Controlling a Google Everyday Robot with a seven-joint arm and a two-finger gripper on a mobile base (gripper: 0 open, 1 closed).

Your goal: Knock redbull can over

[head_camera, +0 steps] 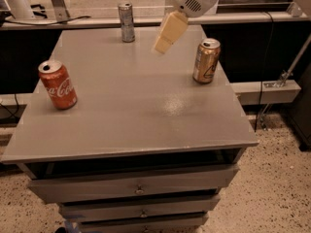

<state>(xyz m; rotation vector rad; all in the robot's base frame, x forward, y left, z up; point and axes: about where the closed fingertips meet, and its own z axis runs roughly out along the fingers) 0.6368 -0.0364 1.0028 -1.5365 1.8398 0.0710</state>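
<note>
Above the grey surface [146,110] our end effector [165,37], whose state we cannot tell, hangs near the redbull can [127,22]; sweeping too high may miss it.

We have a single view. It looks down at a slant on the grey table [131,110] from above and in front of its drawers [136,188], facing the table's far edge, near enough that the tabletop fills most of the picture. The gripper [167,33] hangs above the table's far half.
</note>
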